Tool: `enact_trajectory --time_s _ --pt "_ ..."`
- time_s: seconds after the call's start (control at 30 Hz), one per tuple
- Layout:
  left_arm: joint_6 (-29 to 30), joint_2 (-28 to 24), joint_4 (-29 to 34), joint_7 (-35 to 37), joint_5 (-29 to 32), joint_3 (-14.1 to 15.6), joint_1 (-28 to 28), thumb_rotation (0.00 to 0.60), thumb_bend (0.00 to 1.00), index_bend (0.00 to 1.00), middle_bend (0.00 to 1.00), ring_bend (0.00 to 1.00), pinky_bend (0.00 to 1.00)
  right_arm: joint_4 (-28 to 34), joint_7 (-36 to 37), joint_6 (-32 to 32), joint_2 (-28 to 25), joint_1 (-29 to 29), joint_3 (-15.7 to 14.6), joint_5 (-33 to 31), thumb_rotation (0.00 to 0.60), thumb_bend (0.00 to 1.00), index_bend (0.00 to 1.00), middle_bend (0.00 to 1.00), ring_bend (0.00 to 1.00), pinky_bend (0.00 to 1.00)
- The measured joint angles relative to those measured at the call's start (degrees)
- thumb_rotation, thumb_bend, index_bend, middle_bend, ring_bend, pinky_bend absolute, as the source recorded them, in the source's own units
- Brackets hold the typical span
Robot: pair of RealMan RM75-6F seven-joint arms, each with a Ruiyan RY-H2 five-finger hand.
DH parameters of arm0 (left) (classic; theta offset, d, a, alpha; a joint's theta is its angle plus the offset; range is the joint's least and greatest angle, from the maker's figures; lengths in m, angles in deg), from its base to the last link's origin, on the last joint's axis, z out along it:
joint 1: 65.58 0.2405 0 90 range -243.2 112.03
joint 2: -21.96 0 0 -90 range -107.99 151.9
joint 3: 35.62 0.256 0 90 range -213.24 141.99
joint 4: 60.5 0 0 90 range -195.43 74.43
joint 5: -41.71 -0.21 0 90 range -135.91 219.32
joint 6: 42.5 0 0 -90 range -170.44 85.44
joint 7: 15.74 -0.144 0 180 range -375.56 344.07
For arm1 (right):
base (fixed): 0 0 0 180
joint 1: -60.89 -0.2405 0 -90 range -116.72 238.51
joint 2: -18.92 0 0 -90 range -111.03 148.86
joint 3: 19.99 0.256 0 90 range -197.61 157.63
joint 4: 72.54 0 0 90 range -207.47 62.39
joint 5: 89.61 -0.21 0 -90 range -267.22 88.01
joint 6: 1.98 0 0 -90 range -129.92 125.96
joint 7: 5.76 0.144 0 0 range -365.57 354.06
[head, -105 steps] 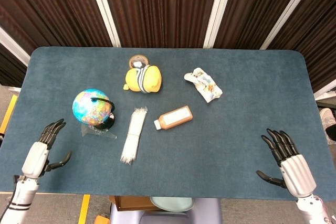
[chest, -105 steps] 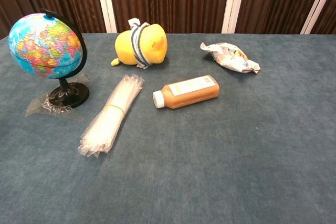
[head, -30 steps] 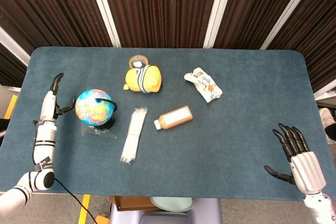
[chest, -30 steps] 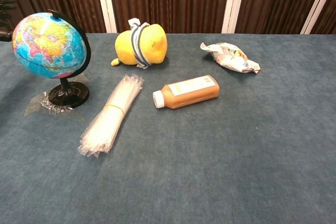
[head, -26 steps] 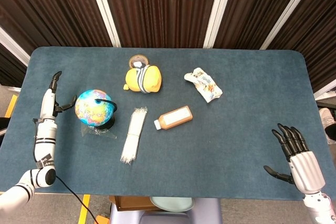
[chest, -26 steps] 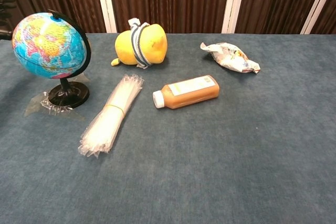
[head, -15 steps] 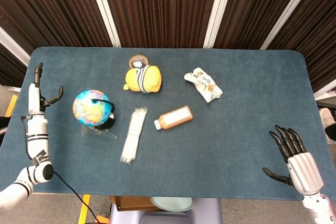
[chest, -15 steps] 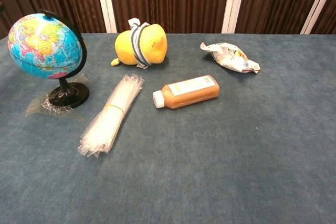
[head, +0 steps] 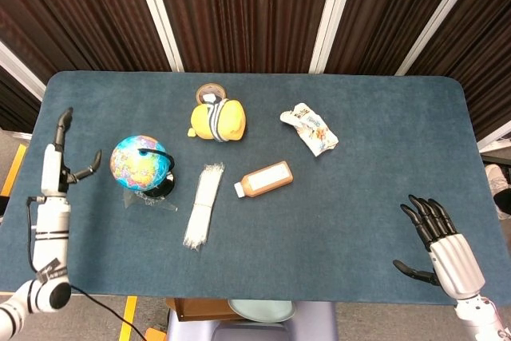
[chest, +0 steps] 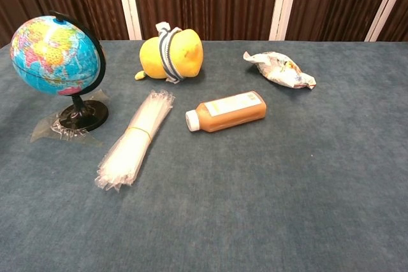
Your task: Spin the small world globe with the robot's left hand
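Observation:
The small world globe point(head: 137, 161) point(chest: 51, 54) stands upright on its black base at the table's left side, on a scrap of clear plastic. My left hand point(head: 60, 153) hovers to the left of it, apart from the globe, fingers stretched out and holding nothing. It shows only in the head view. My right hand point(head: 437, 243) rests open near the front right corner of the table, fingers spread, nothing in it.
A yellow plush toy point(head: 216, 118) lies behind the globe, with a tape roll point(head: 211, 92) beyond it. A bundle of clear straws point(head: 204, 204) and an orange bottle point(head: 266, 179) lie mid-table. A crumpled snack bag point(head: 310, 128) sits further right.
My left hand, beside the globe a second ago, has pulled away leftward and toward the front edge. The globe's map face has turned. The right hand barely shifted.

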Motion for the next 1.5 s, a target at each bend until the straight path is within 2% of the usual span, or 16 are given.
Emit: enact_trajectory --time_s 0.23,0.5,0.73,1.5 --pt "6.49 0.88 2.65 -9.94 -4.66 4.18 2.33 0.6 0.34 0.0 0.0 0.0 0.0 0.86 -0.06 -0.37 -0.18 0.41 0.56 -1.18 0.6 0.21 0.0 0.0 0.0 0.0" --pt "7.08 4.48 1.38 -12.93 -5.64 5.96 2.7 0.6 0.34 0.0 0.0 0.0 0.0 1.59 -0.16 0.11 -0.48 0.67 0.83 -2.36 0.6 0.21 0.0 0.0 0.0 0.0" --pt "6.23 5.53 1.68 -14.18 -4.82 5.97 2.55 0.6 0.31 0.0 0.0 0.0 0.0 1.94 -0.97 0.57 -0.56 0.69 0.81 -2.41 0.6 0.21 0.0 0.0 0.0 0.0" --pt "3.33 7.92 0.45 -13.3 -2.54 4.67 1.37 0.6 0.32 0.0 0.0 0.0 0.0 3.96 -2.43 2.44 -1.19 1.1 1.21 -4.63 0.6 0.21 0.0 0.0 0.0 0.0"
